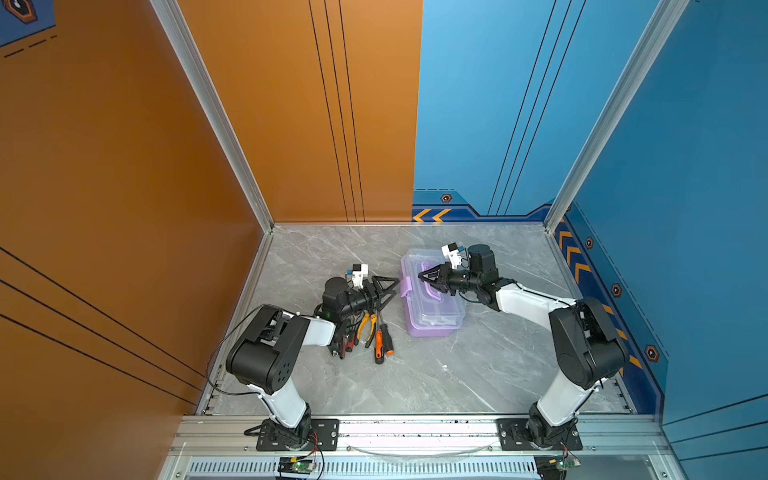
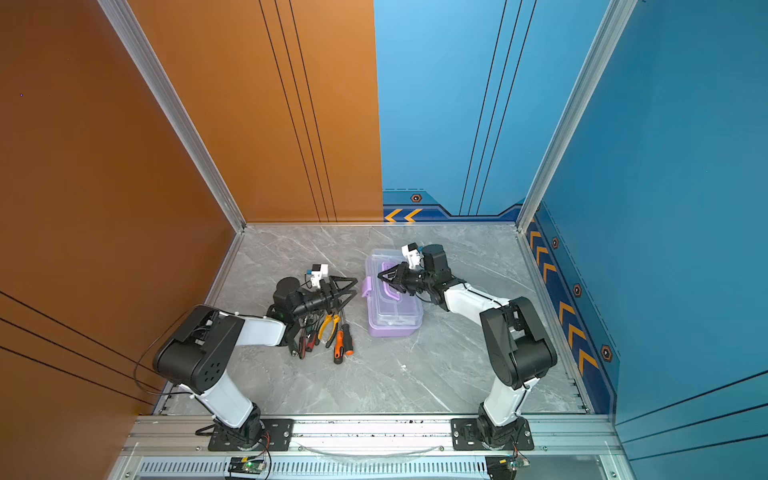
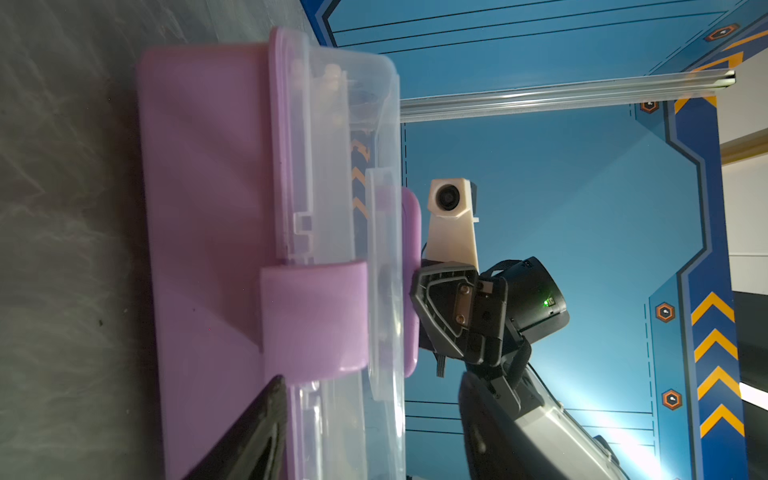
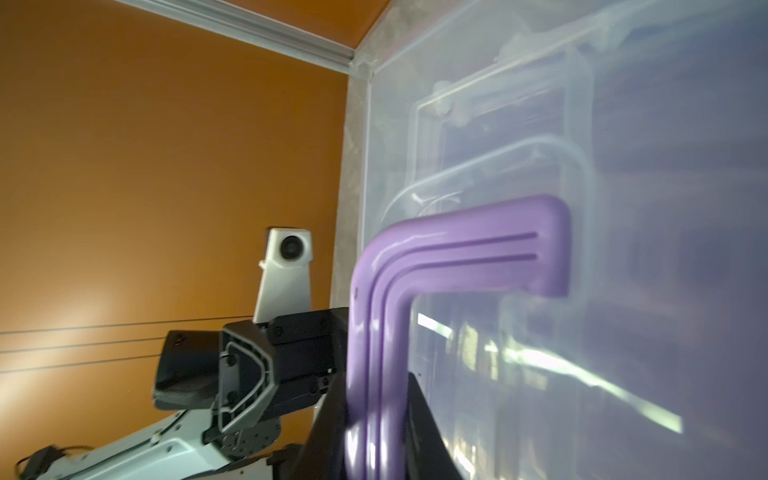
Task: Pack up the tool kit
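Fingers [image 4: 432,440] of the right gripper [image 1: 423,276] are pressed together on the purple handle [image 4: 457,249], which passes between them in the right wrist view. That handle sits on top of the case [image 1: 432,324], a small lilac box with its clear lid [image 3: 332,124] down on the base. In both top views the right gripper [image 2: 381,275] reaches over the lid from the side of the case away from the latch [image 1: 406,287].

On the latch side of the case, the left gripper [image 1: 397,286] has its fingers [image 1: 386,277] spread wide, with nothing between them. Their tips point at the case and stand just beside the latch. The left wrist view shows one black finger [image 3: 253,436] with its tip next to the latch [image 3: 316,320], but whether it touches the case cannot be told.

The case rests on the grey marbled table [image 1: 415,382]. The loose tools lie together on the table on the latch side of the case, a little apart from it and nearer the arms' bases than the latch. Among them are the yellow-handled pliers [image 1: 368,324], an orange screwdriver [image 1: 379,349] and a red screwdriver [image 1: 350,343]. The left arm [image 1: 320,330] covers part of this group. All of these tools are outside the case.
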Controlling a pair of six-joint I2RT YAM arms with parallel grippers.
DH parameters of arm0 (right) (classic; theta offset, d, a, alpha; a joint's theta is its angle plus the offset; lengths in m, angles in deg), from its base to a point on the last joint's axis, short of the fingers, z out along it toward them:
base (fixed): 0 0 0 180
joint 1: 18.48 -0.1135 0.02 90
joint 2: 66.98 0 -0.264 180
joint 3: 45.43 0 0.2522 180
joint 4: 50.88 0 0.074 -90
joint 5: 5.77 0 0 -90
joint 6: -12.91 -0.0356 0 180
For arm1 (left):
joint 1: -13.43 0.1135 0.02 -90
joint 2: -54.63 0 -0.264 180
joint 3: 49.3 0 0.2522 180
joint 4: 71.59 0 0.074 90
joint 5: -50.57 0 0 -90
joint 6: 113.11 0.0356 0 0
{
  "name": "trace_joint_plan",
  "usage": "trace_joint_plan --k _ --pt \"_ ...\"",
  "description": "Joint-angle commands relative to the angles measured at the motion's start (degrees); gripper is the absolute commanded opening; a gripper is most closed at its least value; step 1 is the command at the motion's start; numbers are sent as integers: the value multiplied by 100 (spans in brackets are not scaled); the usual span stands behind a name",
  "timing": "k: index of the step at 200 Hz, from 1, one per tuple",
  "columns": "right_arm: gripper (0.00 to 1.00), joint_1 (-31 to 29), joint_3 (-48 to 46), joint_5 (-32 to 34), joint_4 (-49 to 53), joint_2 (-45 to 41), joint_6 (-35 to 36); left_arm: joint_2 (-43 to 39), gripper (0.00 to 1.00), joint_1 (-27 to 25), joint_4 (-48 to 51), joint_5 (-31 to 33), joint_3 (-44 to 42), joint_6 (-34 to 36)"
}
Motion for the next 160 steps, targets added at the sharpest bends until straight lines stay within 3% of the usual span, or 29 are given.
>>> trace_joint_plan --k 1,72,93,115,160 --pt "0 45 -97 1261 1996 147 1122 -141 68 55 311 -79 104 599" --pt "0 -89 323 990 2243 -229 948 226 68 -328 805 71 579 874" --pt "3 -178 839 1721 3516 -338 1499 386 68 -443 812 104 658 874" --pt "21 -378 1296 2610 4512 -289 2049 499 68 -531 812 120 701 897" --pt "32 -788 1669 3751 5231 -109 2376 606 68 -583 812 99 754 908"
